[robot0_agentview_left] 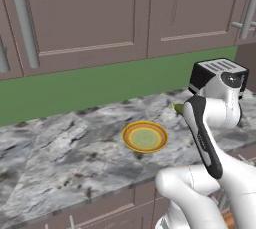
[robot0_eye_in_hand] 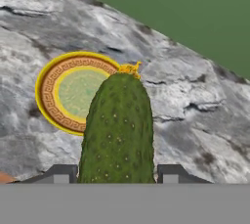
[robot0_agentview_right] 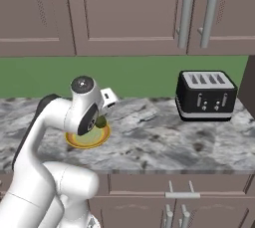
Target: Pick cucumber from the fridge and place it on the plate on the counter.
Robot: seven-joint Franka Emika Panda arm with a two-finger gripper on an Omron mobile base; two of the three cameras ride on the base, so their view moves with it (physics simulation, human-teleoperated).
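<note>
My gripper (robot0_eye_in_hand: 116, 175) is shut on the cucumber (robot0_eye_in_hand: 117, 130), a dark green bumpy oblong that sticks out ahead of the two fingertips. The cucumber's tip hangs just off the far right edge of the plate (robot0_eye_in_hand: 63, 96), which has an orange-yellow rim and a pale green centre. From the right base view, the cucumber (robot0_agentview_right: 101, 121) appears just above the plate (robot0_agentview_right: 88, 137), partly behind my arm. In the left base view a bit of the cucumber (robot0_agentview_left: 177, 107) peeks out beside my arm, right of the plate (robot0_agentview_left: 145, 136). The fridge is out of view.
The plate lies on the marbled counter (robot0_agentview_left: 65, 148). A black and silver toaster (robot0_agentview_right: 206, 95) stands to the right on the counter. A green wall and brown upper cabinets (robot0_agentview_left: 90, 13) are behind. Bare counter extends left of the plate.
</note>
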